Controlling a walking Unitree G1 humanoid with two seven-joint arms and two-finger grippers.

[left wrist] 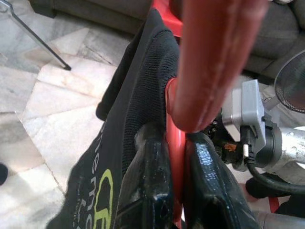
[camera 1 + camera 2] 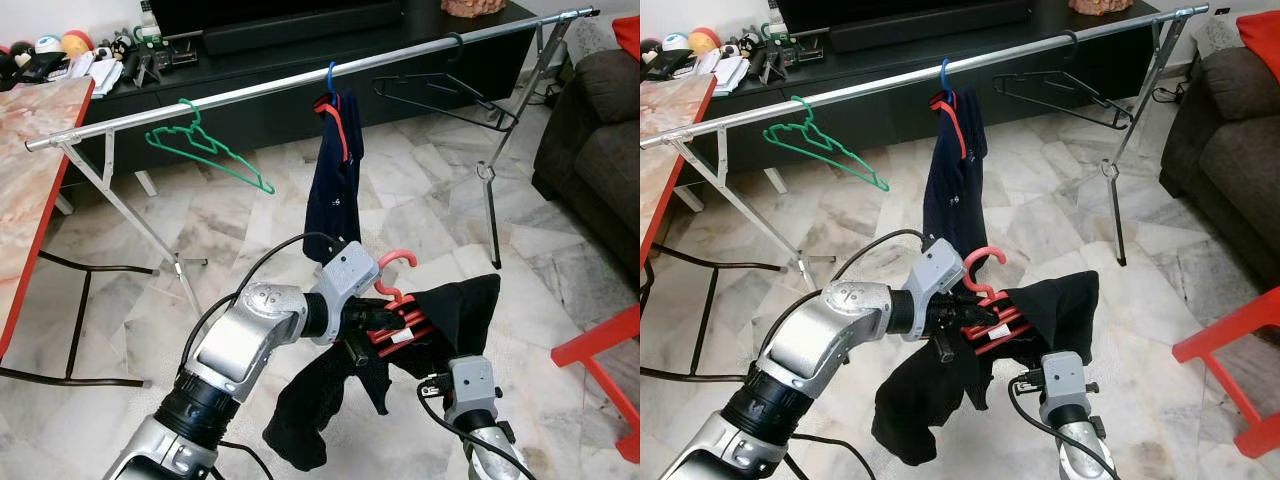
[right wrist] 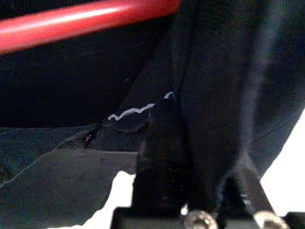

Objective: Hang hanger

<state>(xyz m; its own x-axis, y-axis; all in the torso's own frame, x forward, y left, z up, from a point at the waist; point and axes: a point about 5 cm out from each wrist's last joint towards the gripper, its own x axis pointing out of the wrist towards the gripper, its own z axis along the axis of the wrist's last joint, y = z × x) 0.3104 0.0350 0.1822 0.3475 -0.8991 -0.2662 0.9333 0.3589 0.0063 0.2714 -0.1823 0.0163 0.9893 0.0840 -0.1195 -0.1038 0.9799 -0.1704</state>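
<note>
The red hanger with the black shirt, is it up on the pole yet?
Not yet. Done: the black shirt is partly on the red hanger, and a dark blue garment already hangs from the silver rail. In hand: the left gripper is shut on the red hanger's neck, and the right gripper pinches the shirt cloth. Left: get the shirt fully on, then lift the hook onto the rail, perhaps between the green hanger and black hanger.

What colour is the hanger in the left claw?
Red hanger; clearest in the left eye view.
</note>
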